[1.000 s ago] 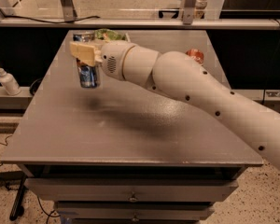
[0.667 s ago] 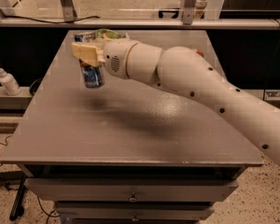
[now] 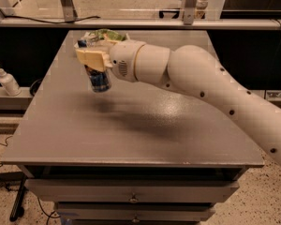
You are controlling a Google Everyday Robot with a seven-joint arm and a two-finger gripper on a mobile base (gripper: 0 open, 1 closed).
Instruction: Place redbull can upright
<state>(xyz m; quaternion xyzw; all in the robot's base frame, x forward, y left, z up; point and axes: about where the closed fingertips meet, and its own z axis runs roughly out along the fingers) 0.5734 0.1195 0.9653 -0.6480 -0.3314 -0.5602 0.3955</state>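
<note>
The redbull can (image 3: 99, 78) is a slim blue-and-silver can, held nearly upright with its top tilted a little to the left. My gripper (image 3: 91, 57) is shut on its upper part and holds it just above the grey table (image 3: 131, 130), at the table's back left. The can's silver top shows above the cream fingers (image 3: 90, 59). Its lower end hangs free over the table surface.
A green-and-white bag (image 3: 107, 34) lies at the table's back edge behind my gripper. A white pump bottle (image 3: 7, 81) stands on a shelf left of the table. My white arm (image 3: 215, 88) spans the table's right half. Drawers sit below the front edge.
My gripper has shifted slightly right and toward the front with the can, which now tilts a little more. The orange-red can at the back right is now hidden behind my arm.
</note>
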